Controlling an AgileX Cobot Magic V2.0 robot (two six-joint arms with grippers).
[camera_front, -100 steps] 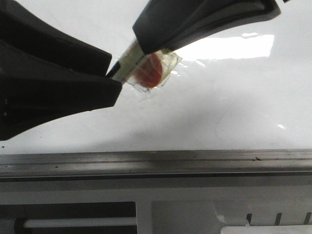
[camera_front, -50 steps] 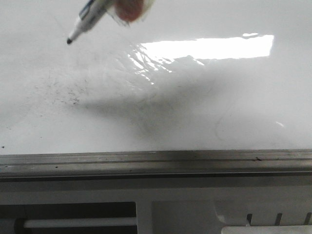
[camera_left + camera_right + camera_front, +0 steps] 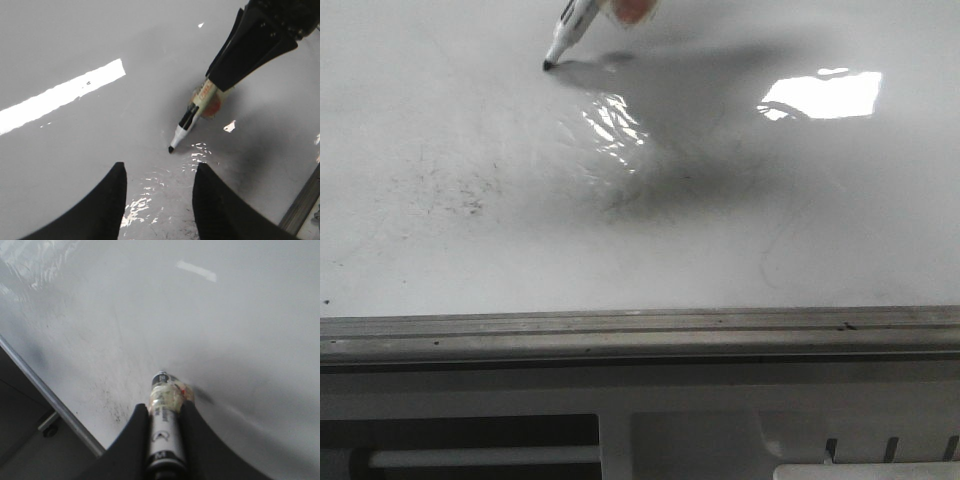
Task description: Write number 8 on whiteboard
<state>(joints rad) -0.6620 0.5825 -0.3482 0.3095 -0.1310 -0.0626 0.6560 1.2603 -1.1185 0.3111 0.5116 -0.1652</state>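
The whiteboard [image 3: 740,230] is glossy white with glare and fills most of the front view. No number 8 shows on it, only faint grey smudge specks [image 3: 455,190]. My right gripper [image 3: 165,409] is shut on a black-tipped marker [image 3: 165,432] with clear tape and a red patch near its front. In the front view only the marker's lower end [image 3: 563,38] shows at the top edge, and its tip meets its own shadow on the board. In the left wrist view the right gripper [image 3: 220,82] holds the marker [image 3: 187,122] tilted. My left gripper [image 3: 160,167] is open and empty, just short of the marker tip.
A grey metal edge rail [image 3: 640,335] runs along the board's near side and also shows in the right wrist view [image 3: 50,400]. Below it lies a grey panel [image 3: 720,440] with dark slots and a white rod [image 3: 485,457].
Both grippers, which were close to the front camera, have left that view. The marker tip has moved farther away and to the right, down to the board surface.
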